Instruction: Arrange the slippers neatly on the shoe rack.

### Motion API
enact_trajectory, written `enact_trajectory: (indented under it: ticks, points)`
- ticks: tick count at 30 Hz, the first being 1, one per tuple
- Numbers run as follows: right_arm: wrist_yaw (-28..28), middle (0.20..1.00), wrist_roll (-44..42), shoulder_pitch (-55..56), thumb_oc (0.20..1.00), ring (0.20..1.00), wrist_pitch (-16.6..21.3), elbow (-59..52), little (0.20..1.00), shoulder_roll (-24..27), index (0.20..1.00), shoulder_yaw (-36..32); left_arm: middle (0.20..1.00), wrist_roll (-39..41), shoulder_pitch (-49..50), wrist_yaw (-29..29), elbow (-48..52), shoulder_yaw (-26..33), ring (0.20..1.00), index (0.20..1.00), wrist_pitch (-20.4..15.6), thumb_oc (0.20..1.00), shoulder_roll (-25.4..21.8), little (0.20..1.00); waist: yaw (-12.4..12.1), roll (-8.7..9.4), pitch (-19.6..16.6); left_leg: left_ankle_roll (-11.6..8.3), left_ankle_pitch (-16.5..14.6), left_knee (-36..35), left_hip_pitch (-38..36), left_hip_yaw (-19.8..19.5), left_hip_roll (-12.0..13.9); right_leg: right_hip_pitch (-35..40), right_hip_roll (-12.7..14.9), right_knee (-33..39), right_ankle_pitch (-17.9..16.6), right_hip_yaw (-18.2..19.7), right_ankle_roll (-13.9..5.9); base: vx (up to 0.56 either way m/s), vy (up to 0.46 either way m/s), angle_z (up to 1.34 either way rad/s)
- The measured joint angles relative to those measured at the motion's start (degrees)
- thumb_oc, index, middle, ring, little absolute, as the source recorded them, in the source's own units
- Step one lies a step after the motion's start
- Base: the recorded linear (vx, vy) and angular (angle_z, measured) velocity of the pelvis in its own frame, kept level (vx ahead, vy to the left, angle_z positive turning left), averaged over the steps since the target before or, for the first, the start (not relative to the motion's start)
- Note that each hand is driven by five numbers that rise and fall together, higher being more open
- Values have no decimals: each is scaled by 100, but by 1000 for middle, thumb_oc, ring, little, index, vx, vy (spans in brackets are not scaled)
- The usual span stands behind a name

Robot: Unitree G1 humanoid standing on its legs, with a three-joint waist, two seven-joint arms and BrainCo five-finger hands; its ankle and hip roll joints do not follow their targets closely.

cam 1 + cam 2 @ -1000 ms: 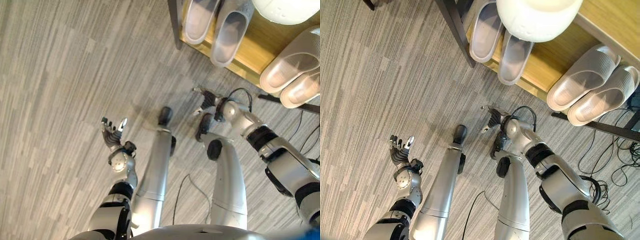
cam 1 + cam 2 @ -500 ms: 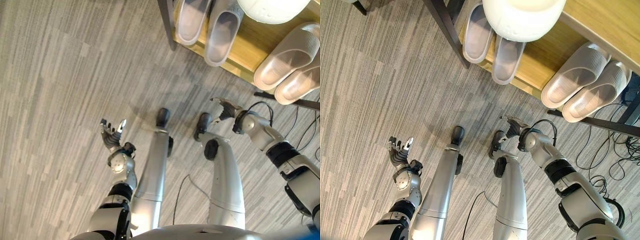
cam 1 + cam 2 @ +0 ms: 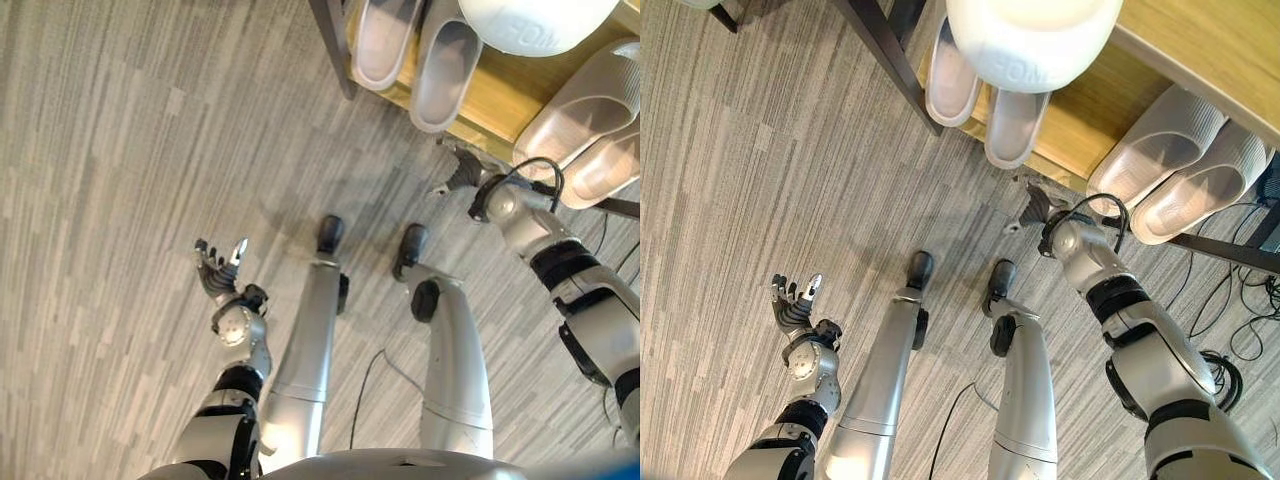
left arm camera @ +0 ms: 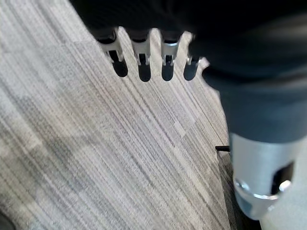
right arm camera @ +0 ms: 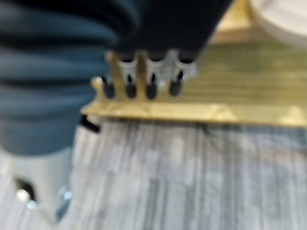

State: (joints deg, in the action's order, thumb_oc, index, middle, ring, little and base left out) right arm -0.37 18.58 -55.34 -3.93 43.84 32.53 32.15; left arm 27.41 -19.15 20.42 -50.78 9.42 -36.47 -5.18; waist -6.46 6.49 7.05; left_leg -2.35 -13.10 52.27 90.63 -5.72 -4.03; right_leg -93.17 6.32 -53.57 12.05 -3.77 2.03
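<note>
Two grey slippers [image 3: 385, 40] [image 3: 445, 65] lie side by side at the left of the shoe rack's wooden bottom shelf [image 3: 495, 100]. Two beige slippers [image 3: 585, 105] [image 3: 610, 165] lie together at its right. My right hand [image 3: 462, 170] hovers at the shelf's front edge, between the two pairs, open and empty. In the right wrist view its straight fingers [image 5: 139, 81] point at the wooden shelf [image 5: 240, 91]. My left hand [image 3: 215, 272] hangs low over the carpet at the left, open and empty, with relaxed fingers [image 4: 144, 62].
A white rounded object [image 3: 535, 20] sits on an upper level over the slippers. The rack's dark corner post [image 3: 333, 45] stands at the shelf's left end. Grey striped carpet [image 3: 150, 150] stretches to the left.
My right hand has gone forward from by my legs to the shelf's front edge. The left hand has stayed where it was. The view has shifted slightly.
</note>
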Motion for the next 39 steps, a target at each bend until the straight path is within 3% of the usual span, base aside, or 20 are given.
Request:
enact_trajectory:
  ticks: [4, 10, 39]
  points:
    - [9, 1000, -43, -140, 1000, 1000, 2, 325, 1000, -501, 1000, -2, 1000, -114, 1, 0, 3, -9, 1000, 1000, 3, 1000, -20, 1000, -66, -3, -2, -5, 3, -4, -2, -5, -2, -1, 1, -20, 1, -2, -1, 0, 0, 0]
    - [47, 1000, -37, -218, 1000, 1000, -10, 353, 1000, -743, 1000, 9, 1000, -197, 4, -3, -1, -19, 1000, 1000, 3, 1000, -18, 1000, -73, -3, -2, -4, 8, -3, -1, -8, -3, 0, 4, -26, 1, -4, -2, 0, 0, 0]
    - [86, 1000, -31, -1024, 1000, 1000, -21, 951, 1000, -723, 1000, 295, 1000, -349, 4, -4, -3, -21, 1000, 1000, 42, 1000, -45, 1000, -146, -7, -4, -11, 18, -19, 16, -28, -2, -25, 3, -31, 1, -8, -4, 0, 0, 0]
